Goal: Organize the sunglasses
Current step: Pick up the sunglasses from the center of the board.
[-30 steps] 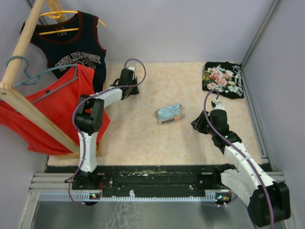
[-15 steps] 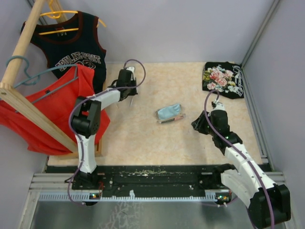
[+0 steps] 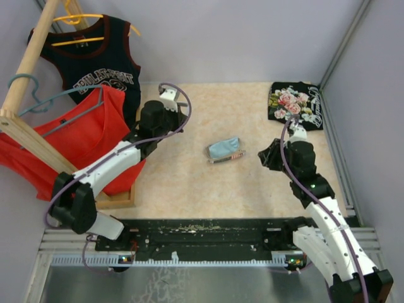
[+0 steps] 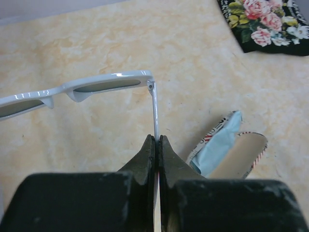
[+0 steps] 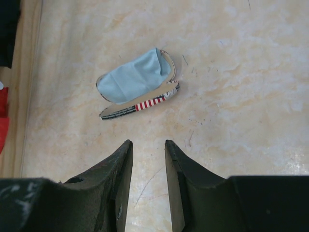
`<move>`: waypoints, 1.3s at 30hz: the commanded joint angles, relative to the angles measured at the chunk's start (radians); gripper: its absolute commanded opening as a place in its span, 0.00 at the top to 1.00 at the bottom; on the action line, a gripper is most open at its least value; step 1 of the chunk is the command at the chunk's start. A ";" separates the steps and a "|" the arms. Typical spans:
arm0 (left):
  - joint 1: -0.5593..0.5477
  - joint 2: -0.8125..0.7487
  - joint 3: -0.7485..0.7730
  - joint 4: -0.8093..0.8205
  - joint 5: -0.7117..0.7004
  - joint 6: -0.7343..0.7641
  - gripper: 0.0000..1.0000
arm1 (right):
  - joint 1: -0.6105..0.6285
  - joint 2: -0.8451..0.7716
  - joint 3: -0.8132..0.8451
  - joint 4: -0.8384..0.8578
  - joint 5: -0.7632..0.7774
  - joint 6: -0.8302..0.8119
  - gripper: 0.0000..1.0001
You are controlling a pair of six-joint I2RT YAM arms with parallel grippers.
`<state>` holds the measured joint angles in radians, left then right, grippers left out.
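My left gripper (image 4: 158,138) is shut on one thin white arm of the sunglasses (image 4: 96,85). The white frame with dark lenses hangs out ahead of the fingers, above the table. In the top view the left gripper (image 3: 174,116) is at the left of the table, and the sunglasses are hard to make out there. The flag-print case (image 5: 140,104) lies open at mid-table with the light-blue cloth (image 5: 133,77) on it. Both also show in the top view, case (image 3: 227,156) and cloth (image 3: 223,148). My right gripper (image 5: 147,143) is open and empty, just right of the case (image 3: 265,158).
A black cloth with a rose print (image 3: 295,105) lies at the far right corner and shows in the left wrist view (image 4: 265,21). A wooden rack (image 3: 31,142) at the left carries a black jersey (image 3: 95,63) and a red shirt (image 3: 69,148). Walls enclose the table.
My left arm has swung out to the left and raised its wrist, drawing the gripper and sunglasses slightly nearer. My right gripper has shifted a little farther and to the right.
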<state>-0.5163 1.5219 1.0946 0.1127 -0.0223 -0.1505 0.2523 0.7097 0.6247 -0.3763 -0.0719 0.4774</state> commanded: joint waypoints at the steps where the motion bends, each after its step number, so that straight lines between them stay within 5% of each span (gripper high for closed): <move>1: -0.059 -0.150 -0.049 0.000 0.060 0.063 1.00 | -0.004 -0.049 0.122 -0.062 -0.017 -0.061 0.66; 11: -0.525 -0.380 -0.189 -0.145 -0.040 0.171 1.00 | -0.004 -0.037 0.331 -0.271 -0.205 -0.169 0.66; 20: -0.910 -0.299 -0.153 -0.249 -0.282 0.234 1.00 | -0.005 0.049 0.487 -0.501 -0.288 -0.183 0.67; 27: -0.998 -0.208 -0.122 -0.263 -0.315 0.276 1.00 | 0.039 0.069 0.493 -0.578 -0.325 -0.157 0.64; 39: -1.016 -0.206 -0.101 -0.279 -0.195 0.296 1.00 | 0.440 0.168 0.494 -0.538 -0.052 -0.041 0.59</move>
<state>-1.5238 1.3262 0.9630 -0.1642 -0.2600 0.1226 0.6346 0.8436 1.0763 -0.9508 -0.2382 0.3954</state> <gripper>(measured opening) 0.025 0.406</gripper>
